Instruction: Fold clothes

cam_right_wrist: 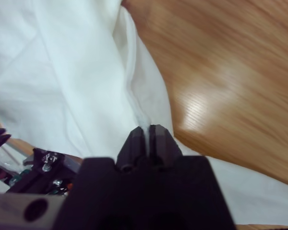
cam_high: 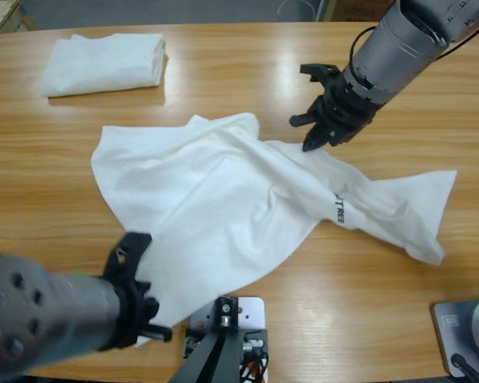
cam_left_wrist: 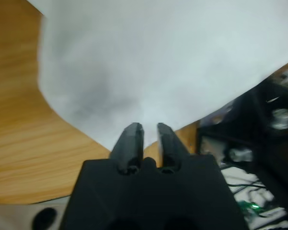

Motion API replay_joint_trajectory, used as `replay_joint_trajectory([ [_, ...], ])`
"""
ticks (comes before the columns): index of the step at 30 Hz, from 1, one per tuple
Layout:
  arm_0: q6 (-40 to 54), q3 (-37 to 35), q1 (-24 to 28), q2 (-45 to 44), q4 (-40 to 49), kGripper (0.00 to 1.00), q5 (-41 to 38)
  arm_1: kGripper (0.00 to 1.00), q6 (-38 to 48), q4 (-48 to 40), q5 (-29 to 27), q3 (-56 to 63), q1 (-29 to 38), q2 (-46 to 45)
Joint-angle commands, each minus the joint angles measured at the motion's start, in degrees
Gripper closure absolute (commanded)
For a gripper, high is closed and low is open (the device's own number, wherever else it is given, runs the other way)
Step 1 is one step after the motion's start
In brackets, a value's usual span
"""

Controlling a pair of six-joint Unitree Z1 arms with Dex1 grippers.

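Observation:
A white T-shirt (cam_high: 215,207) lies crumpled across the middle of the table, with small black lettering (cam_high: 338,209) on a fold toward its right side. My left gripper (cam_high: 146,325) is at the shirt's near corner by the table's front edge. In the left wrist view the T-shirt (cam_left_wrist: 153,62) comes down to that gripper (cam_left_wrist: 149,133), whose jaws stand nearly together on the cloth's tip. My right gripper (cam_high: 313,144) touches the shirt's far edge. In the right wrist view it (cam_right_wrist: 147,130) is shut on a raised fold of the T-shirt (cam_right_wrist: 77,76).
A second white T-shirt (cam_high: 104,64), folded into a neat rectangle, rests at the table's far left. Bare wood (cam_high: 431,104) lies to the right of the right gripper. Rig electronics (cam_left_wrist: 259,143) sit just beyond the front edge beside the left gripper.

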Motion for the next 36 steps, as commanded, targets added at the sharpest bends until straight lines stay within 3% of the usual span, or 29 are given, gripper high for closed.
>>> replay_joint_trajectory([
  [1, -2.71, 1.03, -3.43, 8.58, -0.72, 1.000, 1.26, 1.000, -1.07, -0.18, 0.94, 2.16, -0.64, 2.63],
  [10, -4.91, 1.52, -5.87, 10.46, -0.81, 1.000, 1.28, 1.000, -1.60, -0.18, 1.02, 1.99, -2.86, 2.28],
  [25, -9.20, 4.96, -8.00, 8.13, -0.72, 1.000, 0.10, 1.000, -5.41, 7.22, 6.03, -19.41, -29.84, 10.66],
  [36, -11.11, 6.70, -8.00, 7.42, -0.72, 1.000, 0.07, 1.000, -5.73, 9.18, 5.54, -24.08, -37.31, 12.70],
])
